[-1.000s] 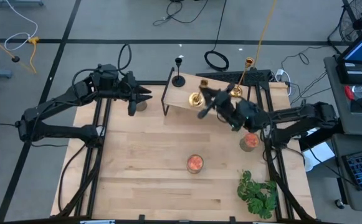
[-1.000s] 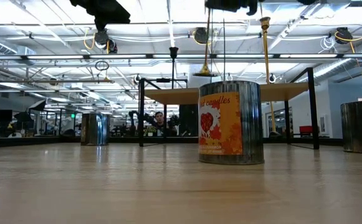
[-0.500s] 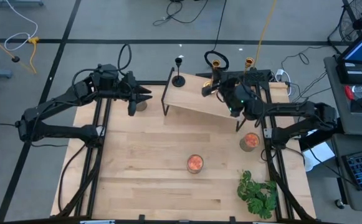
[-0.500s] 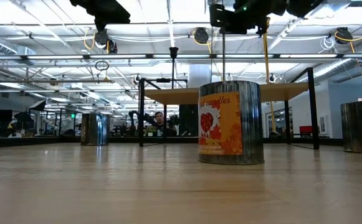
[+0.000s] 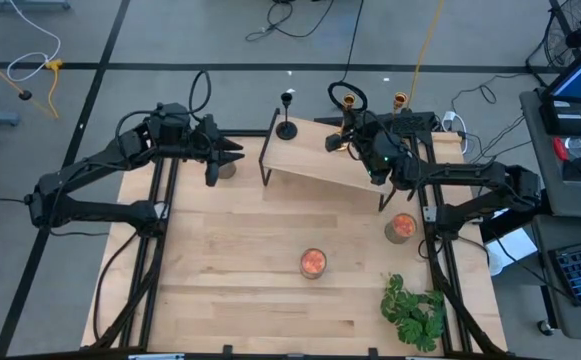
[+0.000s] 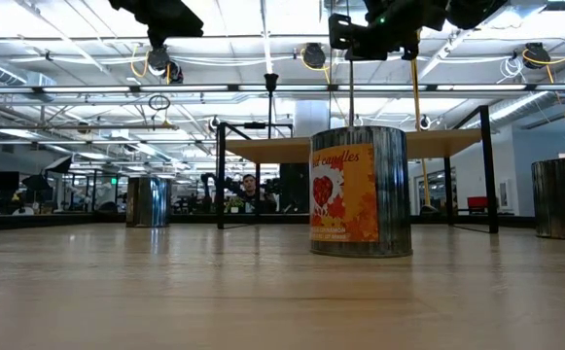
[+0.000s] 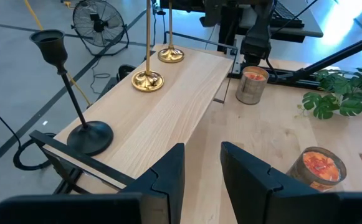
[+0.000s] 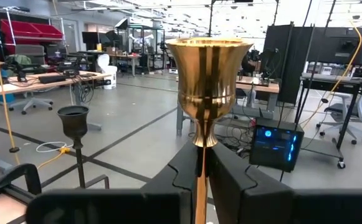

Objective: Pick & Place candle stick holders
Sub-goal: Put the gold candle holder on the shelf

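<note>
Candle stick holders are standing on the raised shelf (image 5: 315,160) at the far side; our right gripper (image 8: 200,163) is clamping one gold holder's (image 8: 205,78) stem, while our left gripper (image 7: 200,163) is waiting with fingers apart.

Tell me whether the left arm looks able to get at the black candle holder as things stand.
Probably yes. The left gripper is open and empty, and the black candle holder stands alone at the near end of the raised shelf, with nothing between them.
</note>
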Robot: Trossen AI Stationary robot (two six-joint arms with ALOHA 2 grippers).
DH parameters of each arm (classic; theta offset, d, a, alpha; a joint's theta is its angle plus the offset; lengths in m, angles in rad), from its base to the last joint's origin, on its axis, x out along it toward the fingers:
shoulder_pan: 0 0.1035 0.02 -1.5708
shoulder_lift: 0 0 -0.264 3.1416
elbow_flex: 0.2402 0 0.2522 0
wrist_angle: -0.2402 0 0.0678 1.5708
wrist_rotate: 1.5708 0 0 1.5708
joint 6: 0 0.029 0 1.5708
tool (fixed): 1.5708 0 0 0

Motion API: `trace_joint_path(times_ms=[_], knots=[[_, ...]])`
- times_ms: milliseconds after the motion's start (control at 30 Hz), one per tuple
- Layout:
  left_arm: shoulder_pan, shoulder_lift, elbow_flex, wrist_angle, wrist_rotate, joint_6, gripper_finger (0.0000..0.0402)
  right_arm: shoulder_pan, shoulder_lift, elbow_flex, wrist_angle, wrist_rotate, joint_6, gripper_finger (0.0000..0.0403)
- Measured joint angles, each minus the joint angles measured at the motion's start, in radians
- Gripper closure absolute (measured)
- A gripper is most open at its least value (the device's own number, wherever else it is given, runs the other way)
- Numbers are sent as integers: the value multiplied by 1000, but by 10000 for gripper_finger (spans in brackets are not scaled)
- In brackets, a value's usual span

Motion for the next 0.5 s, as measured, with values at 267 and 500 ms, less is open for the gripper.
trace_joint_path(times_ms=[267,500], knots=[[0,0,0,0,0,0,291,-6,0,0,0,0,25,344],[0,0,0,-2,0,0,291,-14,0,0,-3,0,22,299]])
